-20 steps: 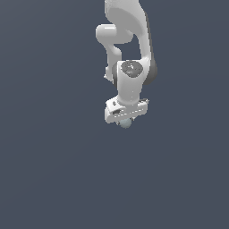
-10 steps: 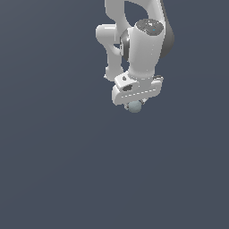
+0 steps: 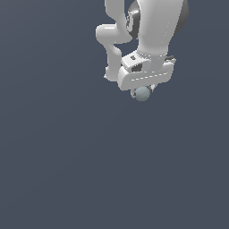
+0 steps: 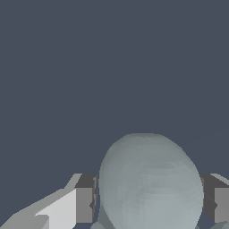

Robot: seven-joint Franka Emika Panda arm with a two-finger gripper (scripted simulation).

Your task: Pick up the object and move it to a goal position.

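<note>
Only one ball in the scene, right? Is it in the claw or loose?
Yes, one: the pale grey-blue ball sits between the claw's fingers, under the white wrist, not loose.

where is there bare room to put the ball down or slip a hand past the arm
Nearly all of the dark grey surface is bare: everything below the small pale grey-blue ball and all of the exterior view's left. The only crowded spot is the upper part, towards that view's right, where the white gripper clamps the ball under the white arm.

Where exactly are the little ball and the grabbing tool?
ball (image 3: pixel 142 93), exterior view, middle of its visible lower half.
ball (image 4: pixel 150 183), wrist view, its centre.
tool (image 3: pixel 143 91), exterior view, between its fingertips.
</note>
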